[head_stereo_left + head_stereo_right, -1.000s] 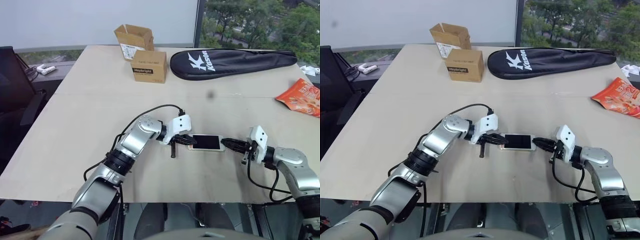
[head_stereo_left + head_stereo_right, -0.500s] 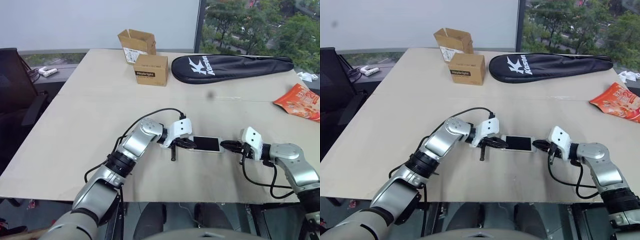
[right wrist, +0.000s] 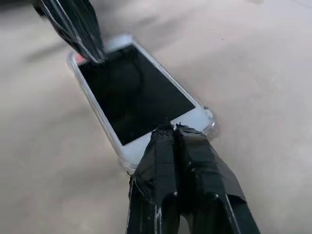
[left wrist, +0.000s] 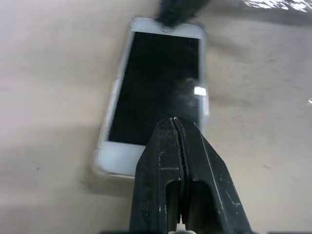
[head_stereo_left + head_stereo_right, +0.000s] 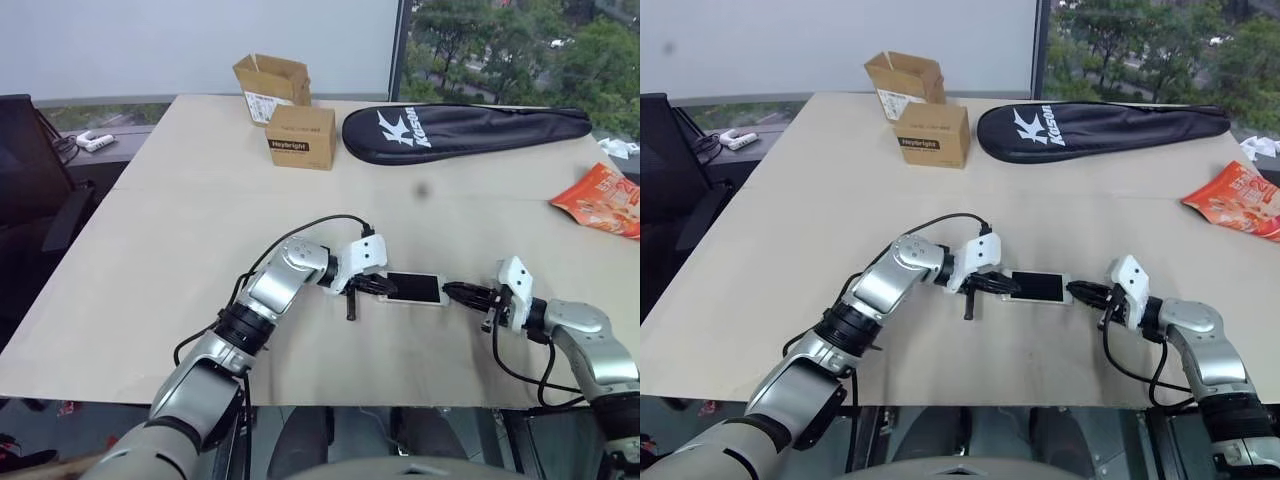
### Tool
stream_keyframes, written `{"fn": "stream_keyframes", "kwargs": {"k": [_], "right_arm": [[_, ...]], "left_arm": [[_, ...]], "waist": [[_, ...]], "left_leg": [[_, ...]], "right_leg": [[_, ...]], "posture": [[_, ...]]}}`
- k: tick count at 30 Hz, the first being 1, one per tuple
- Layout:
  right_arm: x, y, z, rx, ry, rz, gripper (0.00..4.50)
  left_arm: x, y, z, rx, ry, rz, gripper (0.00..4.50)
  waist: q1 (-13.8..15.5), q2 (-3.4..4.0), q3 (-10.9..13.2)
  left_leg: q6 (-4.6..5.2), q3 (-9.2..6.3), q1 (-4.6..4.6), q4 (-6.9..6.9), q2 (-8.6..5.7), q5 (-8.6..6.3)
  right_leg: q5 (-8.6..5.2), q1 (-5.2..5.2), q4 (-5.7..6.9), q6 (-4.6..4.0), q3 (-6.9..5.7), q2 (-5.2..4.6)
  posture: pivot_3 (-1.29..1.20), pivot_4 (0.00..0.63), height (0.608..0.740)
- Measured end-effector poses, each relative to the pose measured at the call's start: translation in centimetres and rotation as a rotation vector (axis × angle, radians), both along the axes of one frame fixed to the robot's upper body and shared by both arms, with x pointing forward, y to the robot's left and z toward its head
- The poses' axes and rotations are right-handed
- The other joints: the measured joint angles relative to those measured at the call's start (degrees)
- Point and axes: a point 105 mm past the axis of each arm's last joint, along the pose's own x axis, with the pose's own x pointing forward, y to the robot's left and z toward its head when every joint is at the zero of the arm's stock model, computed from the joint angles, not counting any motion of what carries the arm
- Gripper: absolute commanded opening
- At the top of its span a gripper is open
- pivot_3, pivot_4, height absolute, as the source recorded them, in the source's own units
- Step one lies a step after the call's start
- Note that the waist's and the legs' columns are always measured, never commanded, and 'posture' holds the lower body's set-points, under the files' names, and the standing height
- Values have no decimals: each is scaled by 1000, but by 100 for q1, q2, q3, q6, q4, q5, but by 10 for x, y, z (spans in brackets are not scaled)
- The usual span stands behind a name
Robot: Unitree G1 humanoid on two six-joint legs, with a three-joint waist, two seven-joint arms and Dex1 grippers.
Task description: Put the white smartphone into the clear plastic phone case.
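While the white smartphone (image 5: 413,288) lies screen-up in the clear plastic phone case (image 3: 208,118) on the table (image 5: 200,220), left tool (image 5: 382,286) and right tool (image 5: 456,292), both pinched closed and empty, press its two short ends, equally near

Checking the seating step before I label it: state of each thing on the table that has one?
white smartphone: flat on the table, screen up and dark.
clear plastic phone case: its rim shows around the phone's corners.
left gripper: shut, tips over one end of the phone.
right gripper: shut, tips at the other end.
open cardboard box: flaps up.
Heybright box: closed.
racket bag: lying flat.
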Motion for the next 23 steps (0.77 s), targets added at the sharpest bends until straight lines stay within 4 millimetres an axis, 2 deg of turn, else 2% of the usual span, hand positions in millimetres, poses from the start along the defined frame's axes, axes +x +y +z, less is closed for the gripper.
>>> {"fn": "stream_keyframes", "kwargs": {"k": [2,3,4,5,6,8,10,12,13,14,15,16,19,23], "right_arm": [[-2,0,5,26,10,-5,86],[-5,-2,12,50,11,-9,640],[-7,-3,17,60,6,-11,830],[-8,-8,27,72,-12,-19,1335],[-10,-15,36,67,-34,-32,1813],[-12,-31,44,41,-56,-65,2764],[-19,-42,42,21,-42,-84,3679],[-26,-46,38,17,-28,-67,4494],[-30,-51,36,9,-13,-68,4500],[-32,-55,34,5,-6,-72,4500],[-34,-59,33,0,1,-83,4500],[-38,-68,33,-19,-2,-79,4500],[-50,-91,28,-60,37,-113,4500],[-50,-98,28,-70,19,-117,4500]], "left_arm": [[2,0,11,-71,-4,16,0],[1,2,21,-135,-20,28,245],[1,5,28,-175,-33,38,504],[-1,13,42,-247,-57,62,791],[-3,25,52,-294,-82,88,1226],[-4,49,61,-321,-110,154,2083],[-8,72,60,-331,-108,222,2948],[-17,89,57,-351,-88,267,3845],[-22,99,53,-342,-71,288,4344],[-25,105,51,-334,-65,302,4443],[-26,111,49,-325,-58,320,4443],[-38,129,45,-296,-61,358,4443],[-55,146,30,-242,-27,408,4443],[-60,155,24,-215,-36,440,4443]], "waist": [[0,13,18],[-3,23,30],[-4,26,37],[-14,33,41],[-18,35,41],[-12,35,42],[5,35,43],[11,38,49],[5,40,52],[2,40,52],[2,41,55],[3,38,64],[1,34,67],[15,30,70]], "left_leg": [[0,1,-31,1,-10,0],[0,1,-40,1,-9,0],[0,2,-47,0,-8,0],[0,2,-61,-2,-6,0],[0,-2,-73,-3,-2,0],[0,-2,-76,-5,4,0],[0,4,-78,-7,5,0],[0,6,-82,-6,5,0],[0,11,-82,-4,5,0],[0,13,-82,-3,5,0],[0,15,-81,-1,5,0],[0,22,-82,9,3,0],[0,27,-69,4,3,0],[0,36,-65,6,4,0]], "right_leg": [[12,-32,7,23,0,5],[12,-46,15,26,2,5],[10,-55,21,28,4,5],[10,-72,24,29,5,8],[10,-87,26,29,2,12],[9,-88,25,28,-9,23],[8,-88,25,27,-22,26],[7,-88,21,25,-22,25],[0,-88,20,13,-18,23],[-5,-88,20,5,-16,23],[-5,-88,20,5,-13,22],[-5,-86,19,4,-8,19],[-6,-82,19,3,8,11],[-6,-81,20,5,6,12]], "posture": [[0,150,740],[0,150,740],[0,150,740],[0,150,740],[0,150,740],[0,150,740],[0,150,740],[0,150,740],[0,150,740],[0,150,740],[0,150,740],[0,150,740],[0,150,740],[0,150,740]]}}
